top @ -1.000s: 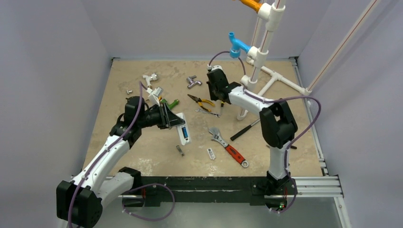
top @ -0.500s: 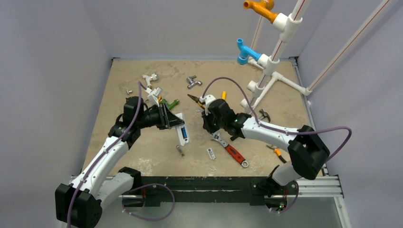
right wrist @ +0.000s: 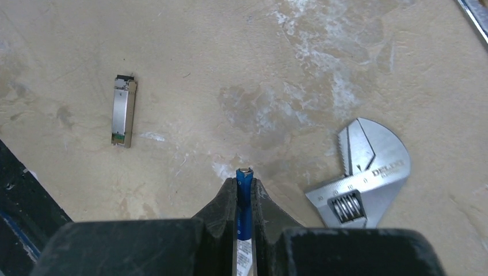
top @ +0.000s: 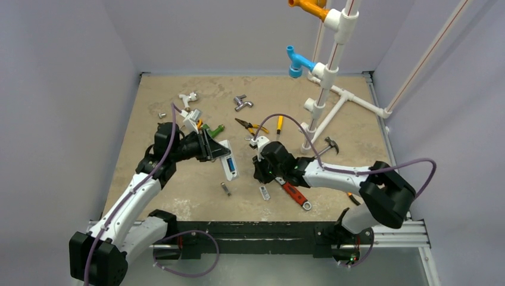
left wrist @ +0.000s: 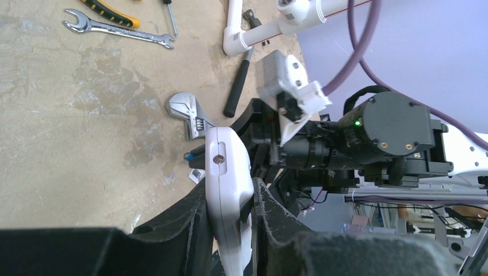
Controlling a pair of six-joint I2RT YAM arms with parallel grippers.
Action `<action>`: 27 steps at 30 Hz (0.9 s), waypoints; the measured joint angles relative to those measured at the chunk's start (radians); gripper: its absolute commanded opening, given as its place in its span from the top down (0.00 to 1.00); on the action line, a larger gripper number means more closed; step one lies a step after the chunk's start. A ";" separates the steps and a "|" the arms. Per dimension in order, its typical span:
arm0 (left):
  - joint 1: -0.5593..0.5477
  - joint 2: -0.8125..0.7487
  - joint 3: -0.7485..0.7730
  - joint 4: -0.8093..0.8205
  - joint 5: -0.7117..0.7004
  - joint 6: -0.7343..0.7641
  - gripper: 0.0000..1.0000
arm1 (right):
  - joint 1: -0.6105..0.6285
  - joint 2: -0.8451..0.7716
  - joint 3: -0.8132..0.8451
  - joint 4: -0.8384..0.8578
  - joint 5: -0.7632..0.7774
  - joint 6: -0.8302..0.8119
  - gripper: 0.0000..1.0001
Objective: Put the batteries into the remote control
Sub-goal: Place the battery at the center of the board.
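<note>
With remote control clamped in left fingers over worktop and blue battery pinched in right fingers near adjustable wrench, lift cell to remote, align lengthwise, press in gently.

The counter looks like matt, mottled beige stone, kinda chalky in patches. The remote control is smooth white plastic with a soft sheen. The battery has a glossy blue wrap and a bare metal tip. The wrench head is satin steel with stamped lettering, the small silvery piece looks like brushed metal, and the pipe frame is shiny white plastic.
</note>
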 measured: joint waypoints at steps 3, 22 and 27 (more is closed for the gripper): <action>0.000 -0.022 -0.002 -0.014 -0.018 0.001 1.00 | 0.006 0.085 0.031 0.033 -0.007 -0.004 1.00; 0.002 -0.076 -0.002 -0.034 -0.025 0.011 1.00 | 0.018 0.205 0.094 0.109 0.018 -0.079 0.66; 0.002 -0.091 -0.002 0.048 0.061 0.012 1.00 | 0.018 0.163 0.094 0.105 0.033 -0.080 0.58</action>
